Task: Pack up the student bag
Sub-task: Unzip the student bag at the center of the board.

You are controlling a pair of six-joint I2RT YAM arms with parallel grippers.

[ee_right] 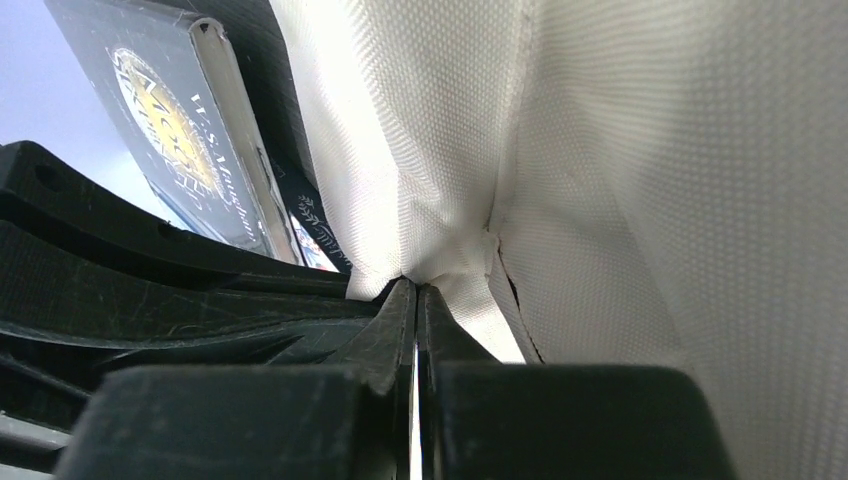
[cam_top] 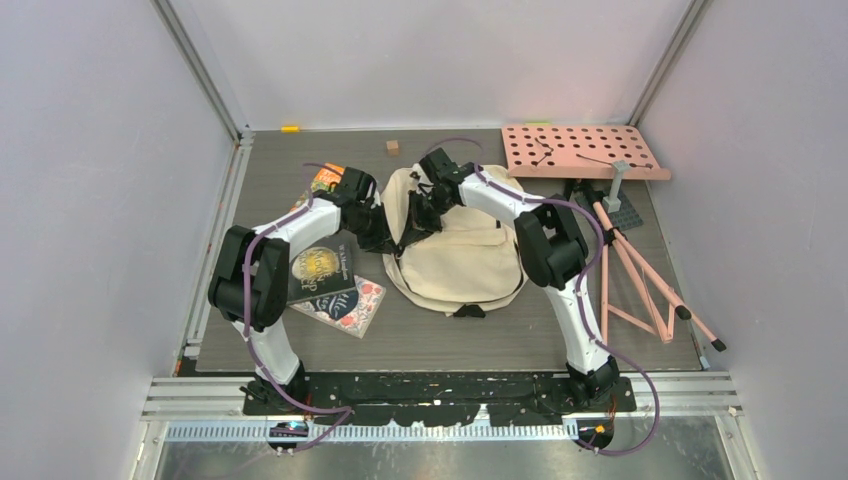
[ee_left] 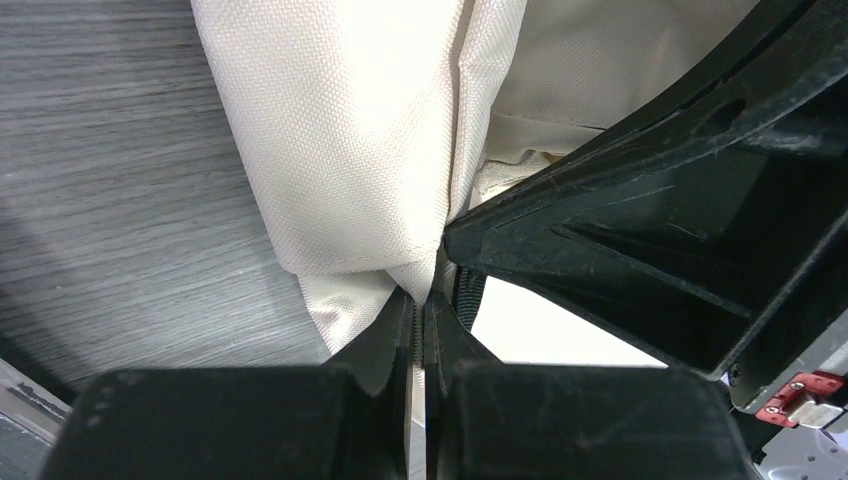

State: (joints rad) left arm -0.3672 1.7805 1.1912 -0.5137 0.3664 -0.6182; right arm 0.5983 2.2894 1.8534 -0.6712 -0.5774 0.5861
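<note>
The student bag (cam_top: 460, 255), cream fabric with black trim, lies flat in the middle of the table. My left gripper (cam_top: 390, 235) is at the middle of its left edge. In the left wrist view that gripper (ee_left: 420, 295) is shut on a fold of the bag's cream fabric (ee_left: 350, 150), with a strip of black zipper just beside the jaws. My right gripper (cam_top: 428, 212) reaches in from the right, close beside the left one. In the right wrist view it (ee_right: 415, 287) is shut, pinching a gathered fold of the bag (ee_right: 600, 150).
A black book (cam_top: 320, 268) lies on a pink-edged book (cam_top: 355, 305) left of the bag, and an orange book (cam_top: 325, 180) sits behind the left arm. A pink perforated board (cam_top: 580, 150) on a stand with pink legs (cam_top: 640, 280) is at the right. A small wooden block (cam_top: 392, 147) lies at the back.
</note>
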